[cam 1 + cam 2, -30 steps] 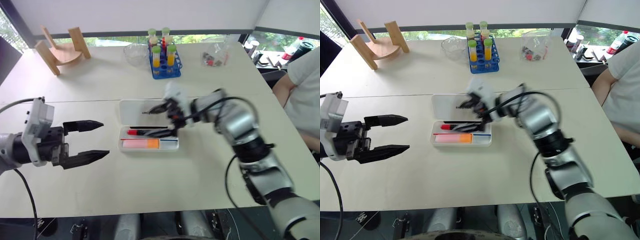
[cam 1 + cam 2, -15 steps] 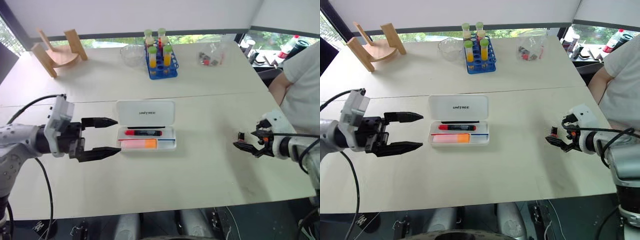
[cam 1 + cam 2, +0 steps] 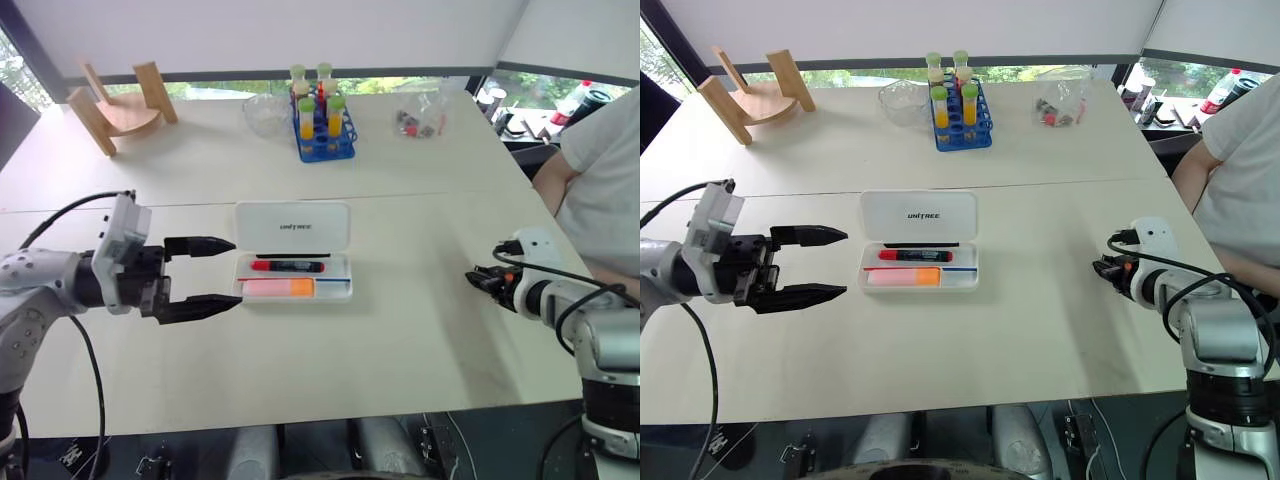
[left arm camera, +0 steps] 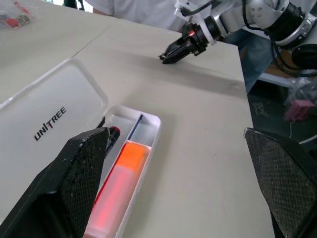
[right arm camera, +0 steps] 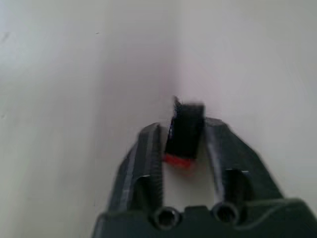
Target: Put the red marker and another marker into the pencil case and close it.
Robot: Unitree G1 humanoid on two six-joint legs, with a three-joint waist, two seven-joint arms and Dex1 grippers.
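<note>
Person (image 3: 600, 170) cut off at frame edge; bag (image 3: 425, 115) contents too small to ID.

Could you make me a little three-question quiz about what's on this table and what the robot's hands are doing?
1. True or false: the pencil case lies open.
2. Which two pens lie inside it?
3. The right gripper is: A) open and empty, B) shut on a small black-and-red piece, C) holding the test tube rack.

Key:
1. True.
2. The red marker and the orange highlighter.
3. B. The left gripper is the open one, beside the case.
</note>
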